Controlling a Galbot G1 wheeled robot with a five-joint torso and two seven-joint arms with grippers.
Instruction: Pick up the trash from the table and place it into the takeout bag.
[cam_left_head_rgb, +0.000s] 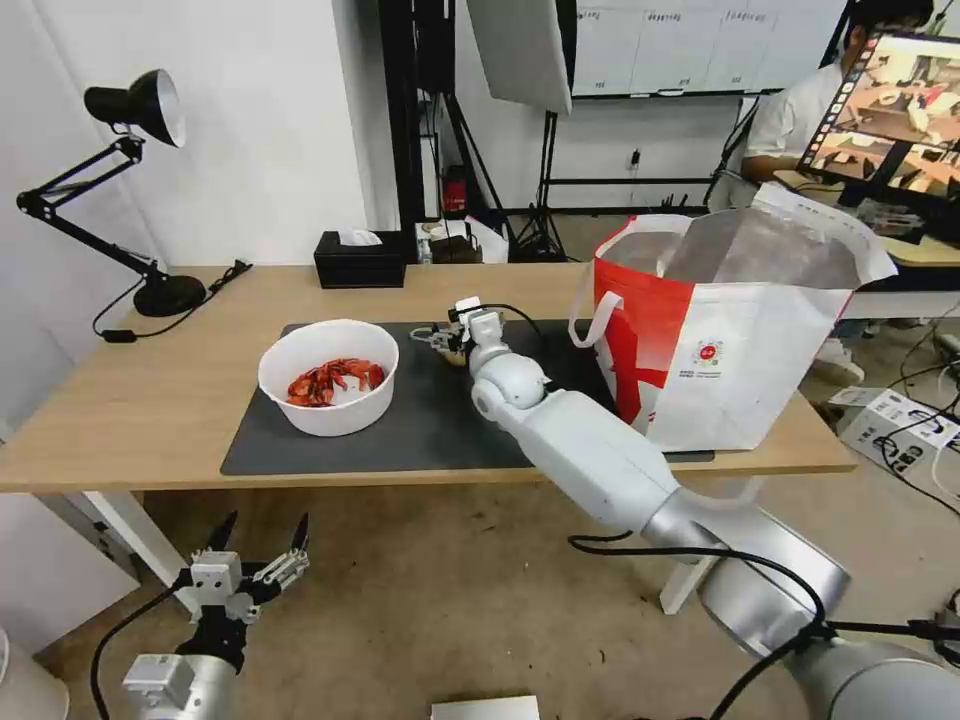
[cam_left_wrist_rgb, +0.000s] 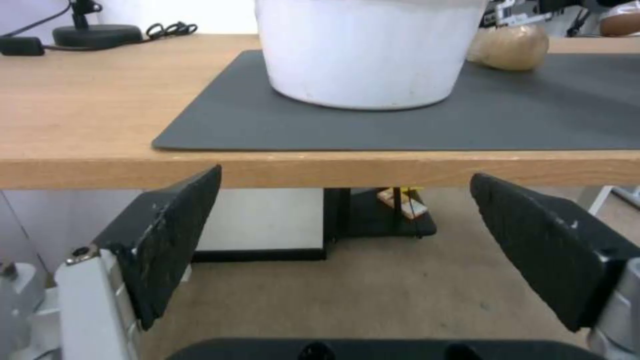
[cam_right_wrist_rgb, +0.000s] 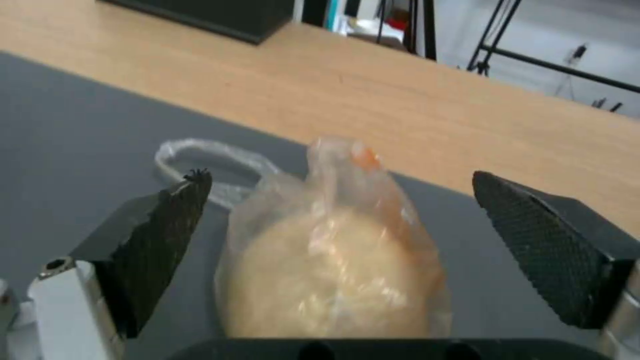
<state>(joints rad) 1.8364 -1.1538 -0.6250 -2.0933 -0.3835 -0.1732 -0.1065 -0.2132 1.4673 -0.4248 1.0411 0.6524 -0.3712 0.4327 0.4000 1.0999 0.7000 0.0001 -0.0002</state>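
Head view first: the right arm reaches out across the table (cam_left_head_rgb: 150, 400) and its right gripper (cam_left_head_rgb: 440, 338) sits low over the dark grey mat (cam_left_head_rgb: 420, 430), at the clear-bagged beige ball (cam_left_head_rgb: 452, 352), which lies on the mat between the white bowl of red shells (cam_left_head_rgb: 328, 376) and the takeout bag (cam_left_head_rgb: 730, 330). The bag stands upright at the table's right end, its foil-lined mouth wide open. The black tissue box (cam_left_head_rgb: 358, 258) sits at the far edge, well apart from the work. The left gripper (cam_left_head_rgb: 258, 545) hangs parked below the table's near edge.

Left wrist view: the left gripper (cam_left_wrist_rgb: 343, 245) has its fingers spread wide with nothing between them, just beneath the tabletop edge (cam_left_wrist_rgb: 320, 170). Above it, the bowl (cam_left_wrist_rgb: 367, 55) rests on the mat and the beige ball (cam_left_wrist_rgb: 510, 46) lies just beyond it.

Right wrist view: the right gripper (cam_right_wrist_rgb: 340, 240) is wide open and straddles the bagged ball (cam_right_wrist_rgb: 333, 270), one finger (cam_right_wrist_rgb: 160, 235) on each side, neither pad touching it yet. The knotted neck and a loose loop of plastic (cam_right_wrist_rgb: 200, 160) trail away over the mat towards one finger.

The risks, as I judge them: the ball is round and its wrapping slick, so closing off-centre could squirt it sideways out of the grasp. A finger could also pinch only the loose film, leaving the ball dangling and liable to slip free on the way to the bag. The bowl is near enough that a rolling ball might knock into it.
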